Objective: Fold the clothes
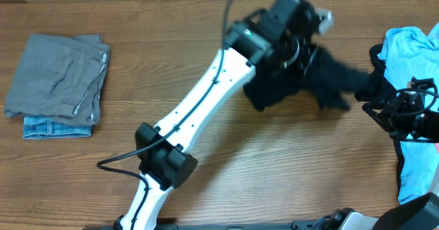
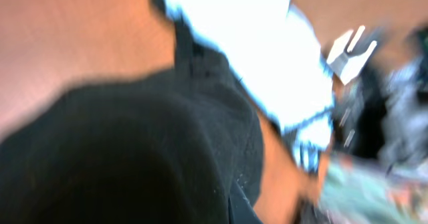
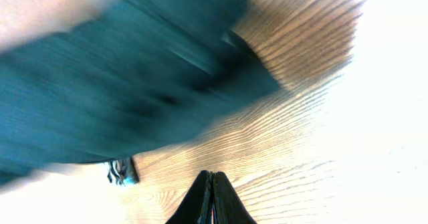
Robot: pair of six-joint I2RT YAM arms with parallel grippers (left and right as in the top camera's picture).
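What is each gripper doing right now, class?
Left gripper: closed, seemingly on the black garment.
Right gripper: closed, holding nothing.

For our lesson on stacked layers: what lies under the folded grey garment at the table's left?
Under the grey garment, a denim piece shows along its lower edge in the overhead view. Its remainder is covered, so its shape cannot be told.

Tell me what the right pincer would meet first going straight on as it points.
Probably the black garment: the shut right pincer points over bare table toward its blurred fabric. Depth is unclear, so it might touch the wood first.
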